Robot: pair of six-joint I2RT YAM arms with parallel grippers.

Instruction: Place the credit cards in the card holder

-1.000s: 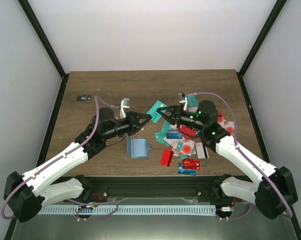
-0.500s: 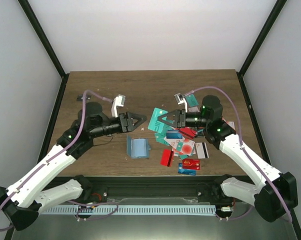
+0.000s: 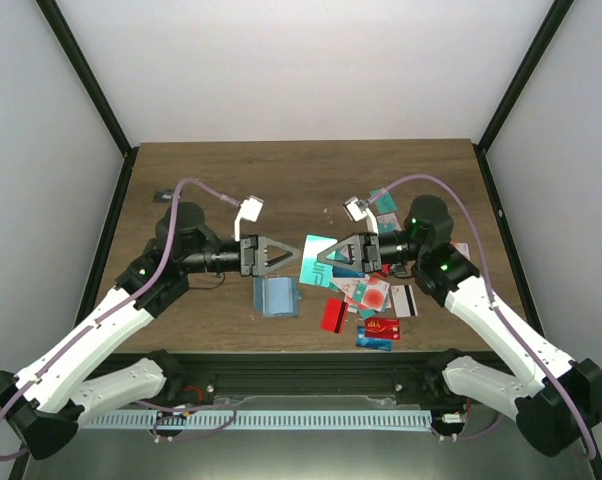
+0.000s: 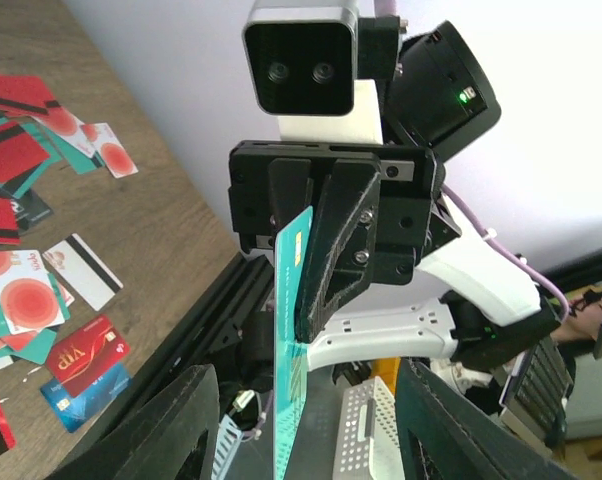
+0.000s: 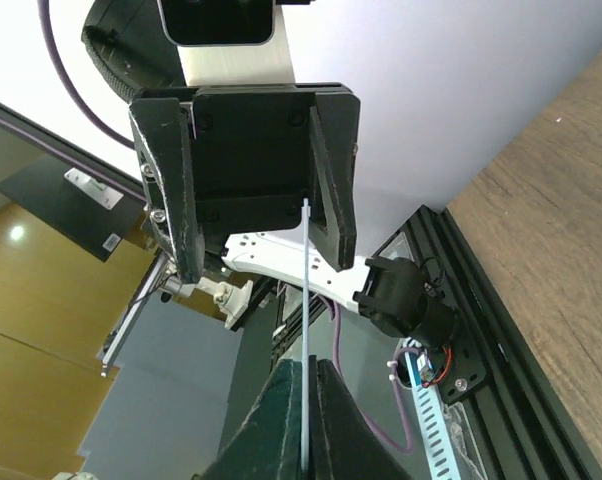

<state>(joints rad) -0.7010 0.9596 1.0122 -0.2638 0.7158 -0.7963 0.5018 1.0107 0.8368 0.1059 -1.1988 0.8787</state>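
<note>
My right gripper (image 3: 333,257) is shut on a teal credit card (image 3: 315,258) and holds it upright above the table, its free edge pointing left. My left gripper (image 3: 287,251) is open and faces it at the same height. In the right wrist view the card (image 5: 307,290) shows edge-on from my shut right gripper (image 5: 308,366) to between the left gripper's open jaws. In the left wrist view the card (image 4: 290,340) reaches down between my open left gripper (image 4: 306,430). The teal-blue card holder (image 3: 274,296) lies open on the table below. Several more cards (image 3: 373,292) lie at right.
A small dark object (image 3: 166,196) lies at the table's far left. A red card (image 3: 333,315) and a blue card (image 3: 376,343) lie near the front edge. Black frame posts stand at the table's back corners. Loose cards (image 4: 21,300) show on the table in the left wrist view.
Both grippers have turned level and now face each other. The right gripper has carried the teal card up and toward the front, and its free edge sits between the open left jaws.
</note>
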